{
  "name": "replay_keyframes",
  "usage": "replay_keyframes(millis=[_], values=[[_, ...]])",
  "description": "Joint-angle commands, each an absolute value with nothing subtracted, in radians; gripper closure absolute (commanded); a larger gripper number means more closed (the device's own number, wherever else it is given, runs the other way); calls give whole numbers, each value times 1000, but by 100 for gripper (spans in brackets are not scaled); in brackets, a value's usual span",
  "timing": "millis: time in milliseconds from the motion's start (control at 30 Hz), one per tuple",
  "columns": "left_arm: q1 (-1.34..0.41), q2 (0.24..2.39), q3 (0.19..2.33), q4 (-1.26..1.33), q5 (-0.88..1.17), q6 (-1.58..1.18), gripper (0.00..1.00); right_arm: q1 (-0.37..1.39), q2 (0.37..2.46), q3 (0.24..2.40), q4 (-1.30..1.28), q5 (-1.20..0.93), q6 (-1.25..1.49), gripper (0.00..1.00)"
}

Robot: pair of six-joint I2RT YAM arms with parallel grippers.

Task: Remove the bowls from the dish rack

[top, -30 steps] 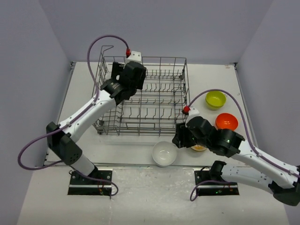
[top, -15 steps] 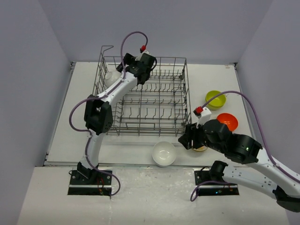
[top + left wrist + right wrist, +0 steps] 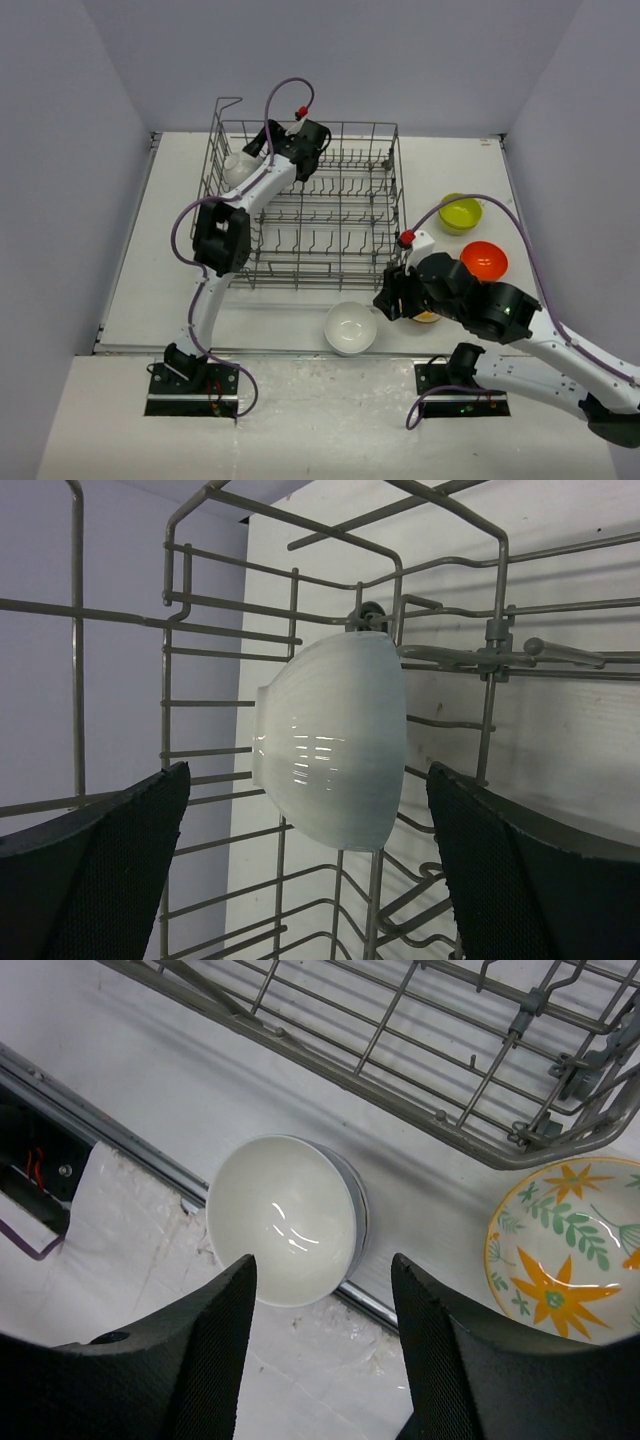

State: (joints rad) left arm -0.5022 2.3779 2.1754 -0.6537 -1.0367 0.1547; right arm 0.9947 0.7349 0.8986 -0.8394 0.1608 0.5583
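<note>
left claw spread wide at a racked bowl, right claw open over the table

left gripper point(image 3: 308, 780) is reaching into the far left corner of the dish rack point(image 3: 300, 215), fingers spread as wide as they go. a white bowl point(image 3: 330, 740) stands on its edge among the wires there, right in line between the two fingers, but neither pad is touching it.

moving right, a second white bowl point(image 3: 350, 327) sits upright on the table point(image 3: 170, 280), just in front of the rack's near edge. right gripper point(image 3: 322, 1265) hovers above it with its fingers apart and nothing pinched between them.

next to that, by the rack's near right corner, is a floral bowl point(image 3: 560, 1250), cream with orange flowers and green leaves, mostly hidden under the arm in the top view. further right and back, a yellow-green bowl point(image 3: 460, 212) and an orange bowl point(image 3: 483, 260) sit close to each other, both upright.
</note>
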Motion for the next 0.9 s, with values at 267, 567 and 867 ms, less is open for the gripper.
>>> replay_keyframes(millis=[267,567,867], values=[[-471,2410,2180,-588,-1091,215,0,997,785,900,-769,132,508,41],[-465,2441,2181,-588,-1094,209,0,997,799,911,-769,130,500,41],[-448,2411,2132,-520,-1167,238,2,999,807,907,-769,126,500,41]])
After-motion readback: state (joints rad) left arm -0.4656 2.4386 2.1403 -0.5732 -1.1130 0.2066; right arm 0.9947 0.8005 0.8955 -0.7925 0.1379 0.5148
